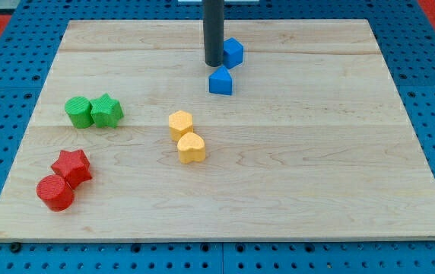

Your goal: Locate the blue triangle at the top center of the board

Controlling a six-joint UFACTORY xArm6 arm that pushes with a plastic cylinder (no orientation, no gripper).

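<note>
A blue triangle block [220,81] lies at the top centre of the wooden board [316,152]. A second blue block [234,52], cube-like, lies just above and to its right. My tip [213,64] is the lower end of the dark rod coming down from the view's top. It stands just left of the blue cube and just above the blue triangle, close to both.
Two green blocks [78,112] [106,111] sit side by side at the left, the right one star-shaped. A yellow hexagon-like block [180,123] and a yellow heart [191,148] sit mid-board. A red star [71,166] and a red cylinder [55,192] sit at the lower left.
</note>
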